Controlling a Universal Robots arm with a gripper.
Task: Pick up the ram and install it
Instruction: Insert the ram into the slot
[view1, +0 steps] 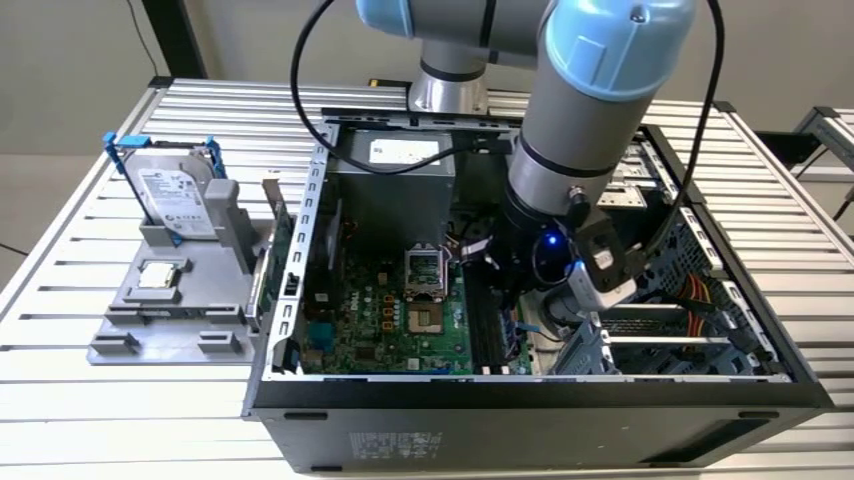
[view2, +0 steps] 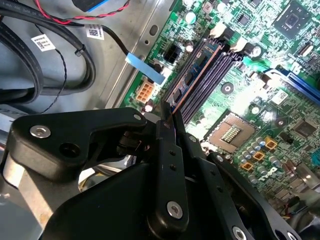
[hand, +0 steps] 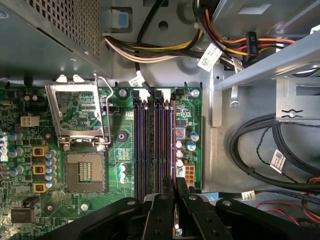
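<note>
Hand (view2: 167, 117) clamping ram (view2: 192, 77) edge-on, lowering it into outermost memory slot (hand: 172, 145), toward 3 o'clock of CPU socket (hand: 85, 172). Judging: keeping stick vertical, aligning with end latches (view2: 220, 31), pressing evenly.

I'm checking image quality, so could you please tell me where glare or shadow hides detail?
Exterior view: even light, with the slots shadowed beneath the arm. Second wrist view: glare washes out the motherboard beside the ram. First wrist view: even, the fingers dark.
</note>
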